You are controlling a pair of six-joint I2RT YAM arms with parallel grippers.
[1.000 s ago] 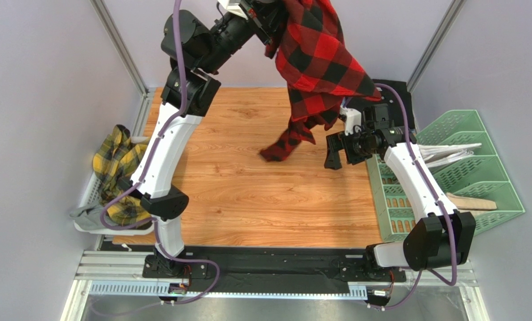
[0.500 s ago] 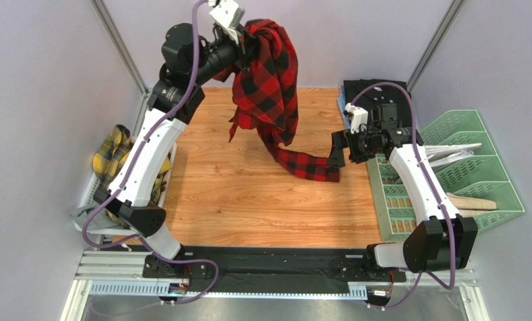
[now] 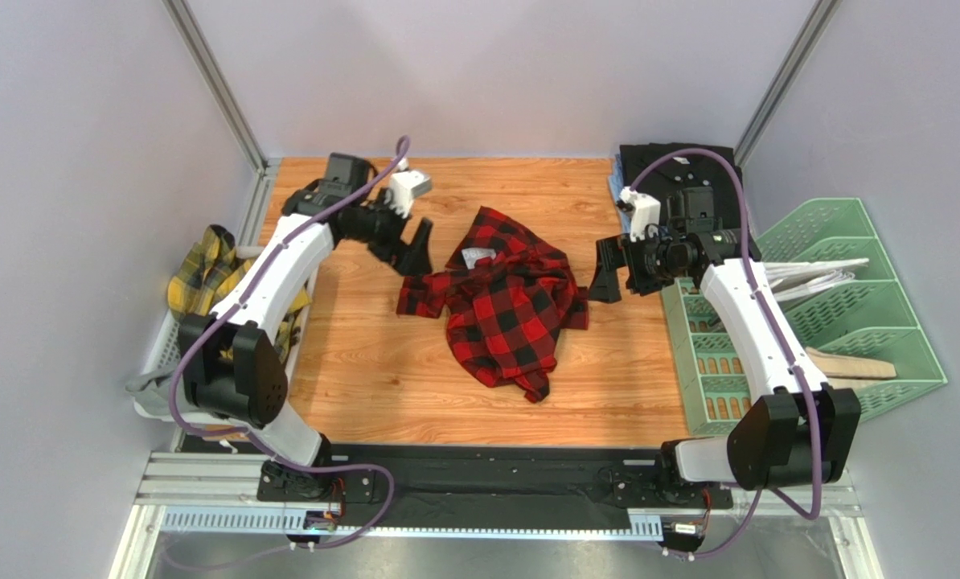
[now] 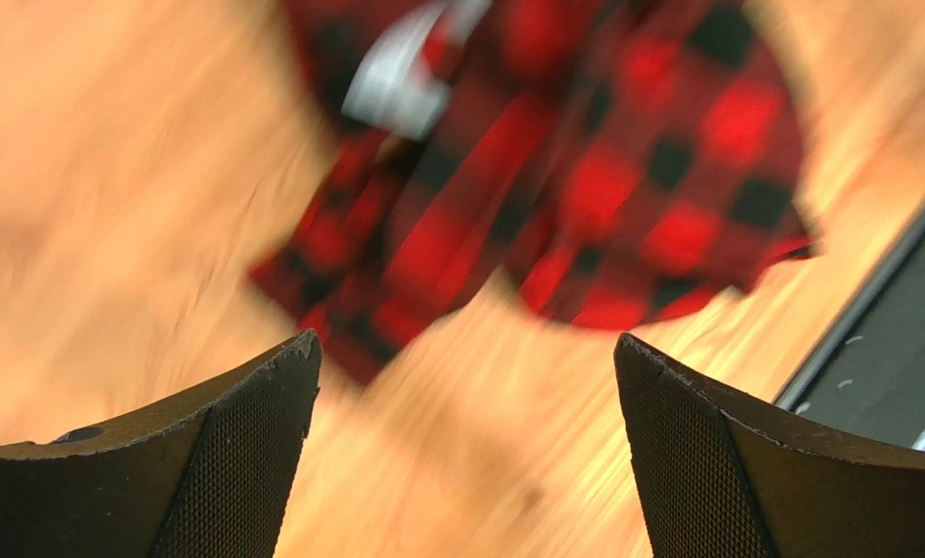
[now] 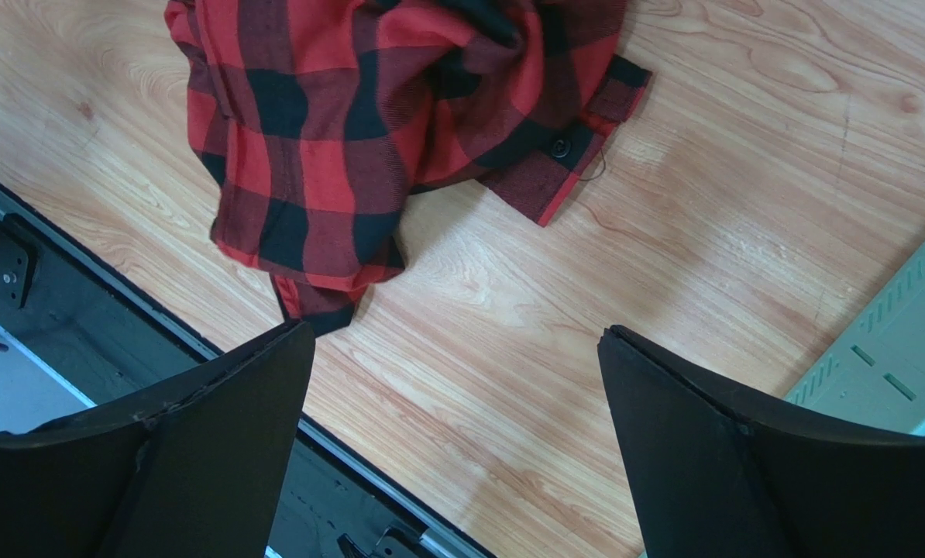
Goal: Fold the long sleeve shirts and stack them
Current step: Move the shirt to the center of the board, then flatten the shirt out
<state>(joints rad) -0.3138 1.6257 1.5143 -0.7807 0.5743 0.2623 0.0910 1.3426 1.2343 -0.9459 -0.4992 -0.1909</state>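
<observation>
Crumpled at the middle of the table and touched by neither pincer: red-and-black check shirt, likely there for flattening before the fold. Left gripper at its ten o'clock, right gripper at its three o'clock, both spread wide and empty, seemingly flanking for corner grabs.

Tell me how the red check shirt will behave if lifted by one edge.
The red check shirt lies crumpled in soft folds, so it will likely hang limp. A sleeve sprawls outward, so it would probably trail on the wooden table. Pushed, the shirt would likely bunch rather than slide.
</observation>
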